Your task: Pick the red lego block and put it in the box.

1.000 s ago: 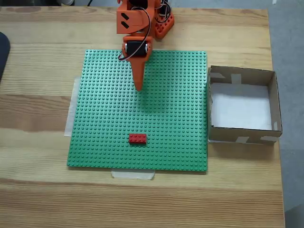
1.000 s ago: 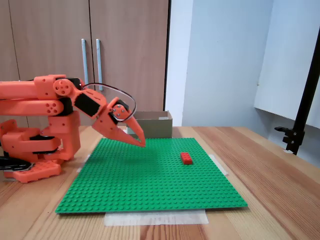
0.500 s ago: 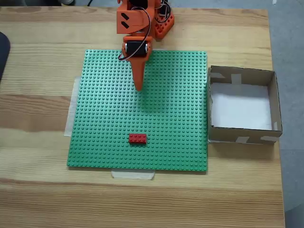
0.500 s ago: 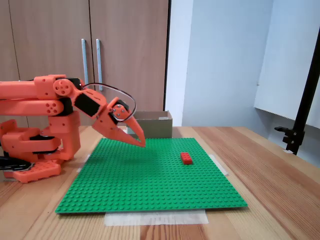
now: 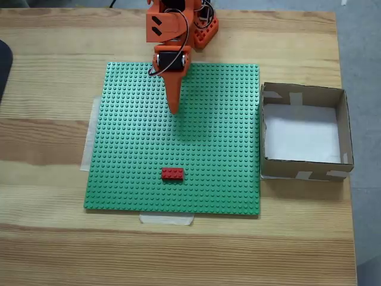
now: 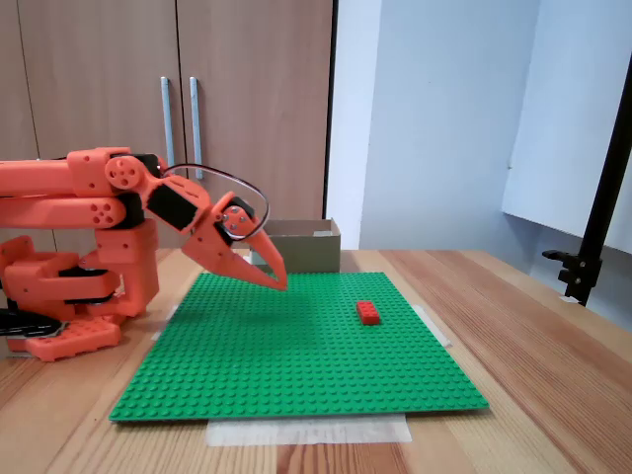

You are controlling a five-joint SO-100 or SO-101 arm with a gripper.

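Observation:
The red lego block (image 5: 172, 173) lies flat on the green baseplate (image 5: 226, 149), near its lower edge in a fixed view; it also sits on the plate's right side (image 6: 368, 312). My orange gripper (image 5: 174, 108) hovers above the plate's upper part, shut, with nothing in it, well apart from the block. From the side the gripper (image 6: 279, 282) points down toward the plate, left of the block. The cardboard box (image 5: 344, 125) with a white bottom stands just right of the plate; the box (image 6: 306, 243) shows behind the plate.
The arm's orange base (image 6: 69, 296) stands at the plate's far edge. Pale tape (image 5: 166, 218) holds the plate to the wooden table (image 5: 47, 71). A dark object (image 5: 3, 65) sits at the table's left edge. A black clamp pole (image 6: 597, 217) stands at the right.

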